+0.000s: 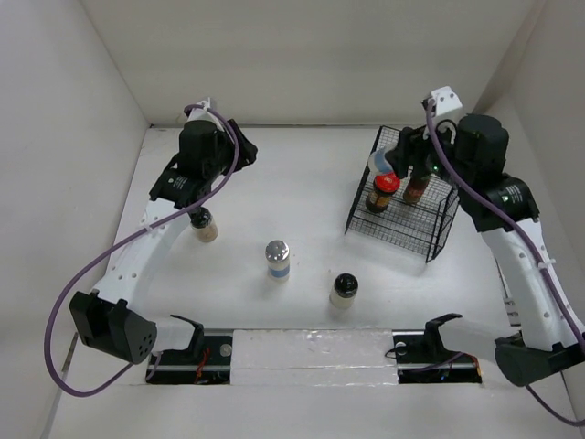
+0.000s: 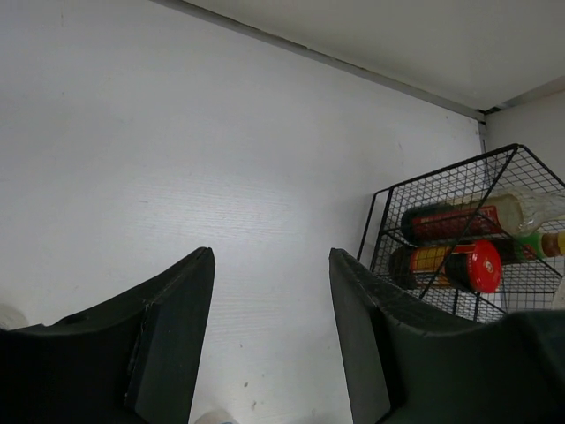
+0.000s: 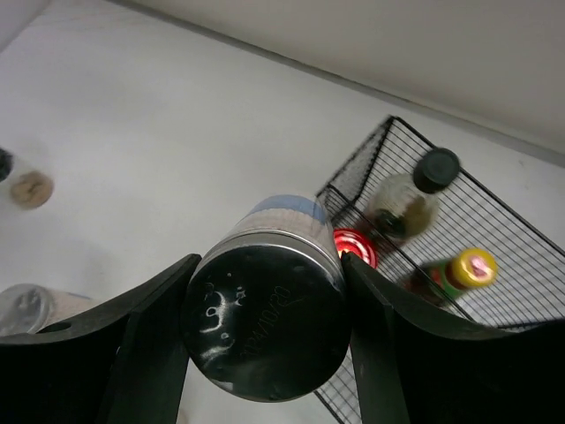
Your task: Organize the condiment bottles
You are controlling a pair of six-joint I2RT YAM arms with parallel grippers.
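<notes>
My right gripper is shut on a silver-capped blue-labelled shaker and holds it above the near-left part of the black wire rack. In the rack stand a red-lidded jar, a black-capped sauce bottle and a yellow-capped bottle. On the table stand a second silver-capped shaker and a black-capped pale jar. My left gripper is open, high above the table, where another pale jar stands. In the left wrist view the gripper has only table between its fingers.
White walls close in the table at the back and on both sides. The rack also shows at the right of the left wrist view. The arm bases and a strip lie along the near edge.
</notes>
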